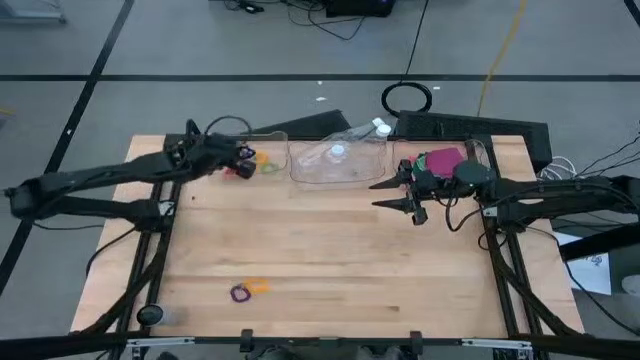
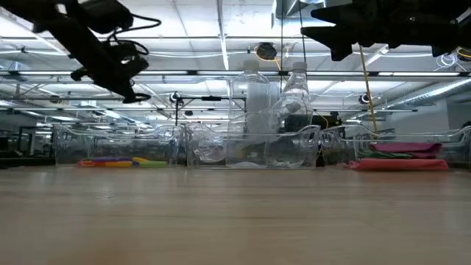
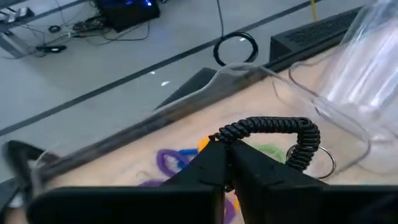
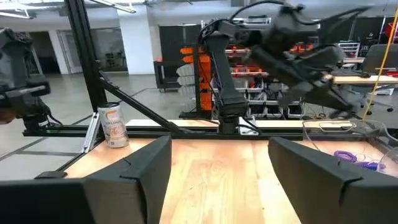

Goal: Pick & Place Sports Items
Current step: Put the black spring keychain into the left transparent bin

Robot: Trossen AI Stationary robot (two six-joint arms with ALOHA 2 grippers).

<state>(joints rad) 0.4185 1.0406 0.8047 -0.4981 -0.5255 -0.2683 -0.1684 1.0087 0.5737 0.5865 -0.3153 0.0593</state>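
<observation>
My left gripper (image 1: 243, 153) hangs over the clear tray (image 1: 275, 140) at the table's far left, shut on a black coiled elastic ring (image 3: 273, 129). Purple, blue, orange and green rings (image 3: 177, 158) lie in that tray below it; they also show in the low view (image 2: 121, 162). A purple ring (image 1: 238, 293) and an orange ring (image 1: 257, 286) lie on the table near its front edge. The pink piece (image 1: 445, 158) and a dark green piece (image 1: 424, 166) lie stacked in the far right tray. My right gripper (image 1: 385, 195) is open and empty, left of that tray. My left gripper pinches one end of the black ring's coil (image 3: 219, 137) between its two shut fingers (image 3: 205, 165). The fingers slant down toward the far side. The ring is lifted clear above the tray, its coil arching out past the fingertips, with a thin metal loop (image 3: 323, 163) at its other end.
A clear container (image 1: 340, 160) with plastic bottles stands at the far middle between the two trays. A black keyboard-like slab (image 1: 470, 128) lies behind the right tray. The wooden table's middle and near part is bare wood apart from the two loose rings.
</observation>
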